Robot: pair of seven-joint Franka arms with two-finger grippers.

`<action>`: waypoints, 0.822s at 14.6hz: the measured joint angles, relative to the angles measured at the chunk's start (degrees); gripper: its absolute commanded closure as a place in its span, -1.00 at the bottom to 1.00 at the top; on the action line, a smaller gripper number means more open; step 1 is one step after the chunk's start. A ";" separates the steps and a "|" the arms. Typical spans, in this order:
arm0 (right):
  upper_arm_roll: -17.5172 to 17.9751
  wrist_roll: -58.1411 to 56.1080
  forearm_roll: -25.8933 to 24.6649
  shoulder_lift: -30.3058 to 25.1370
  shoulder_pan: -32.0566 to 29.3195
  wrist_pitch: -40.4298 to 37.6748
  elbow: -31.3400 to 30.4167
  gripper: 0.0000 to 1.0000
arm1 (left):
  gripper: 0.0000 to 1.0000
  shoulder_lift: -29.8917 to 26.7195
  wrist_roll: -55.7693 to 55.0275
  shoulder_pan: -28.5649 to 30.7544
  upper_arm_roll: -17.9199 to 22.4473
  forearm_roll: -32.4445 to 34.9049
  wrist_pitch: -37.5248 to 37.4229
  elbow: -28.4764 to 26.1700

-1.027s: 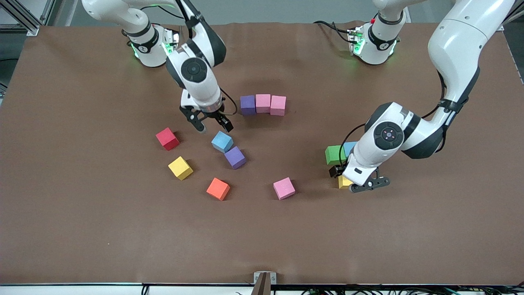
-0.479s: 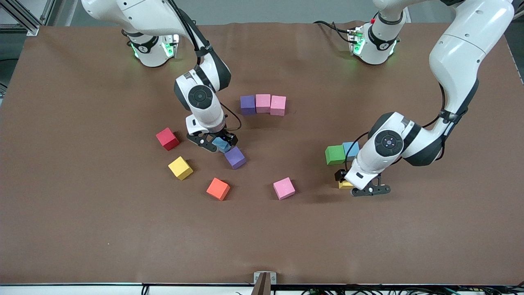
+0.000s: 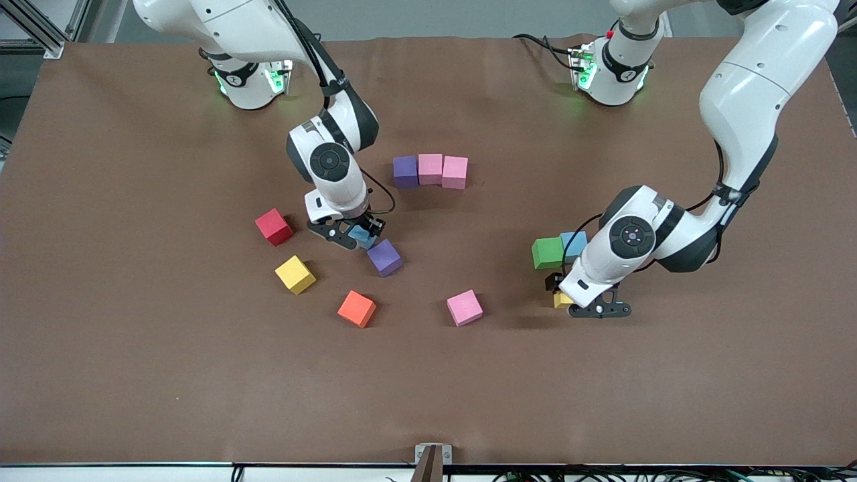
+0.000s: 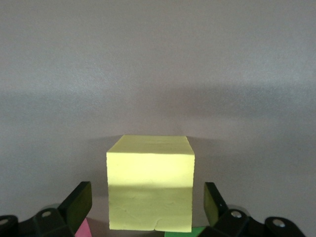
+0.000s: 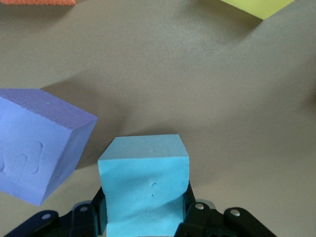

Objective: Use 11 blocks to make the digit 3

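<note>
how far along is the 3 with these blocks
Done: only the top bar, purple-pink-pink, touching. In hand: right gripper shut on a light blue block; left gripper, jaws open, straddles a yellow block. Left: eight blocks to place.

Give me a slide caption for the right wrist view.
Right gripper jaws pinch a light blue cube on the brown table, beside a purple cube.

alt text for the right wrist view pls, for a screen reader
The right gripper has its jaws pressed against the sides of a light blue cube on the brown table. A purple cube lies close beside it, apart from it; corners of an orange cube and a yellow cube show at the picture's edge.
</note>
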 measured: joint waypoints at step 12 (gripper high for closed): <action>1.73 -21.24 -0.06 0.01 5.71 0.07 1.72 0.85 | 0.16 1.29 -0.04 0.05 0.70 0.00 0.74 0.20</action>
